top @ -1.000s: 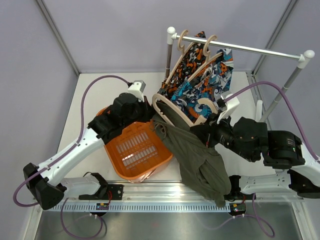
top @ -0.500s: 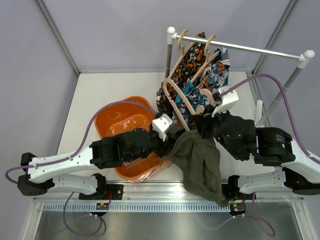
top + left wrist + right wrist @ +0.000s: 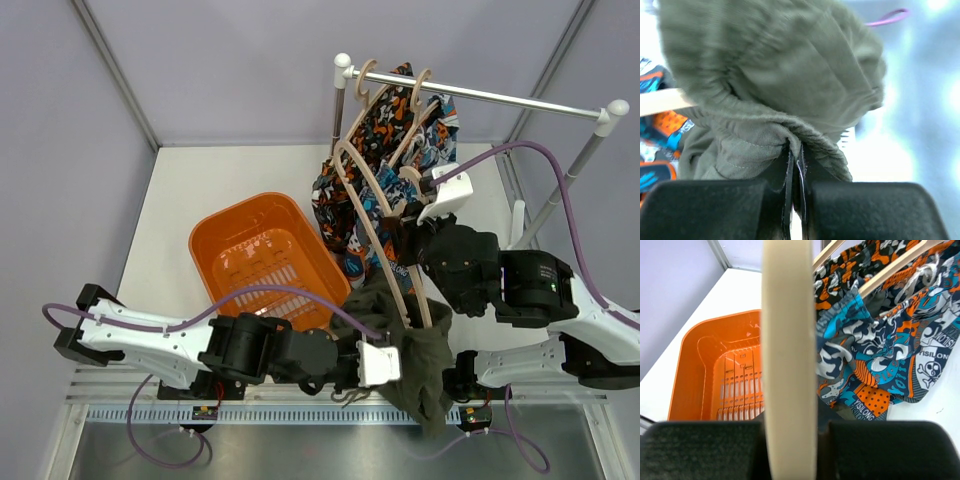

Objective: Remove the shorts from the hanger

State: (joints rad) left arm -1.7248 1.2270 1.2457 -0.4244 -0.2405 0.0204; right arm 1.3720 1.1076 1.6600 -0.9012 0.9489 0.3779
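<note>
**Olive shorts pinched, hanger clamped**

Left jaws are shut tight on the olive-green shorts. On my left wrist feed a fold of the gathered waistband is squeezed between the two black fingers, with the cloth bunched up above them.

Right jaws are closed on the pale wooden hanger. On the right wrist feed its arm stands straight up out of the grip and fills the middle of the picture.

From overhead, that hanger slants down from the right jaws toward the left jaws. Its lower end runs into the olive cloth just beside the left jaws. A strip of wood shows to the left of the left jaws on the wrist feed and slips behind the fabric, so I can't tell how much of the garment is off it.

The shorts droop below the left jaws, over the near edge of the table.

The orange basket sits to the left of the right jaws, and ahead and left of the left jaws.

Beyond the right jaws, the blue-orange-white swirl shorts and the orange-black-white blotch shorts hang on their own hangers from the rail.
</note>
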